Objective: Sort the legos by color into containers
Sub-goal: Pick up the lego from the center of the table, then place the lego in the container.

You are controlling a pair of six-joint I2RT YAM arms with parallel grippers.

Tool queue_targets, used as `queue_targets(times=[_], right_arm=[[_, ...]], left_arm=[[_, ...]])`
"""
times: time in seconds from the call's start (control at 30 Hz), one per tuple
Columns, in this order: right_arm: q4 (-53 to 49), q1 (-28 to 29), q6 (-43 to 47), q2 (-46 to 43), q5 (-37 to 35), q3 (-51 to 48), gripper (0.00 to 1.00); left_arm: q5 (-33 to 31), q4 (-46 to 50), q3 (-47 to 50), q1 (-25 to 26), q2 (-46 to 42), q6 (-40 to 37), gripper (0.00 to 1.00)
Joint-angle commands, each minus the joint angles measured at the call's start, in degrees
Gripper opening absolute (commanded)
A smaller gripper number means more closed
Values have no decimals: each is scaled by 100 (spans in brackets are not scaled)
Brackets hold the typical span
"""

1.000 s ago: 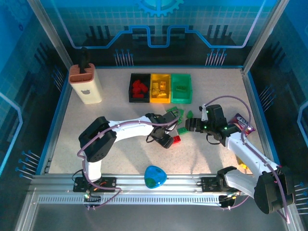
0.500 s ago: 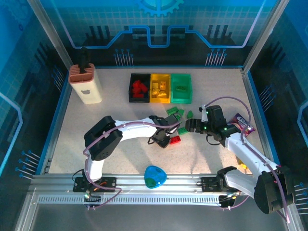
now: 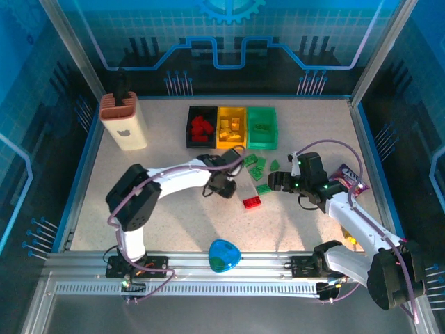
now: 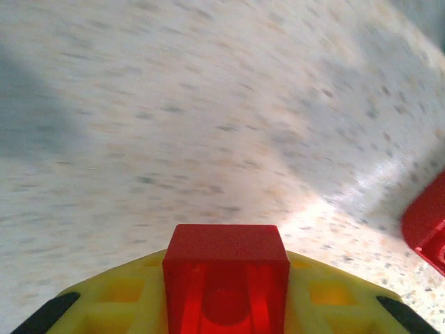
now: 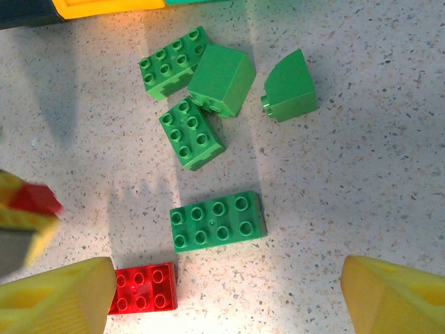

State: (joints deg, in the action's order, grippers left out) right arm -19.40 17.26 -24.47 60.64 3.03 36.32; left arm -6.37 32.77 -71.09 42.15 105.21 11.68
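Centre of the top view: left gripper [image 3: 222, 185] sits over the table [image 3: 167, 223], up-left of the loose red brick [image 3: 252, 202] and below the containers [image 3: 231, 108], a black-yellow-green row at upper centre. Red pieces lie in the black bin [image 3: 188, 129] and yellow ones in the yellow bin [image 3: 220, 129]; the green bin [image 3: 262, 108] contents are hard to tell. From above, the left jaws can't be read. The left wrist view settles it: they are clamped on a held red brick [image 4: 226, 275] at bottom centre, hollow underside to camera, yellow fingers [image 4: 118, 296] either side, blurred table behind. The loose red brick's corner shows at that view's right edge. Right gripper [image 3: 272, 182] is right of centre in the top view, beside the green legos [image 3: 254, 164]. The right wrist view gives the detail the top view lacks: its fingers are spread wide at the two bottom corners with nothing between them. A two-by-four green brick [image 5: 217, 220] lies mid-frame, with four more green pieces bunched above it and the loose red brick at lower left. At that view's left edge, the left gripper shows blurred with a bit of red.
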Motion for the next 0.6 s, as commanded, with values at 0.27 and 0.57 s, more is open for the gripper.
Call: queue_targets(times=[0.27,0.57], right_arm=[[68,66,-73,44,-48,-10,85],[-93,76,-71,-6,-54,101,85]], left_arm=[[377,-689,-288,-1930,-635,628,27],[418,101,-2361,-2638,735,400,27]])
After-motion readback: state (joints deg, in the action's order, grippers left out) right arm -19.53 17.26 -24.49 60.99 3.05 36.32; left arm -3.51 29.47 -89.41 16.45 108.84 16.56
